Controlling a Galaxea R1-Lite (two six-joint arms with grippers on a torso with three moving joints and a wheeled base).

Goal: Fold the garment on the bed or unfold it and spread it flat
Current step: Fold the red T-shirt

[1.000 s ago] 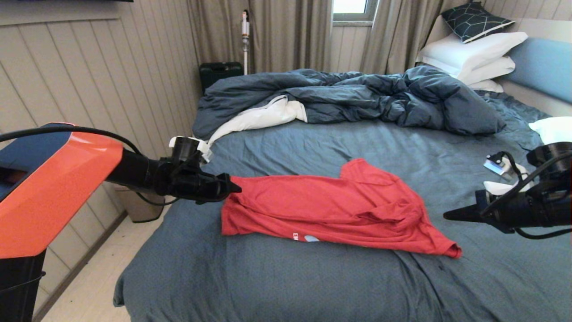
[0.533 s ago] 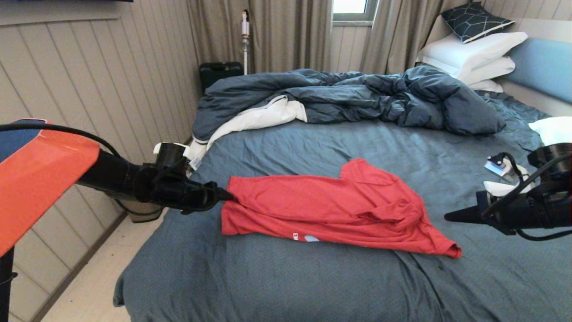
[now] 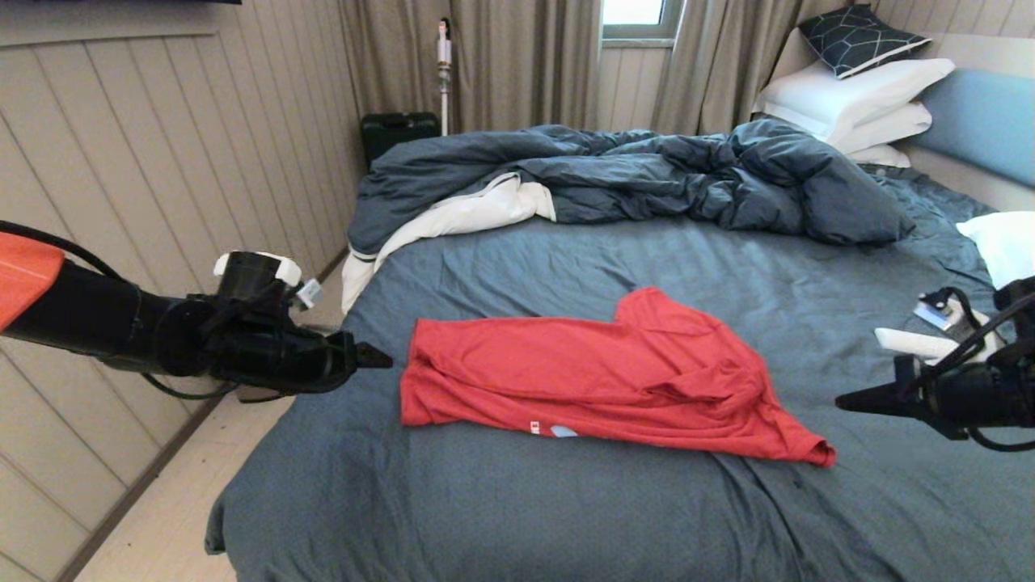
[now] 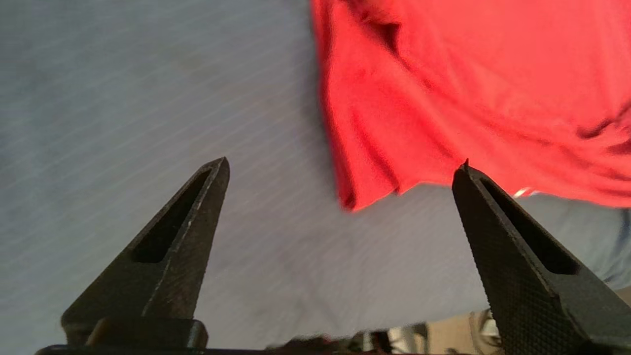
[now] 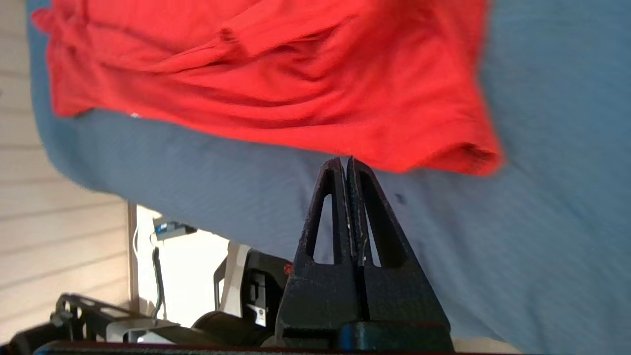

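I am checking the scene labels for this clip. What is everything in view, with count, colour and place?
Thin red short-sleeved T-shirt: one, red, rumpled on the middle of the bed.
Large bed with blue-grey sheet: one, blue-grey, fills the foreground.
Rumpled dark blue duvet with white lining: one, along the far side of the bed.
White pillows: a stack, far right by the headboard.
Dark patterned cushion: one, on top of that stack.
Light blue padded headboard: one, far right.
Dark case: one, on the floor by the curtains.
Left gripper: one, black, open, beside the T-shirt's left edge, apart from it.
Right gripper: one, black, shut, right of the T-shirt.
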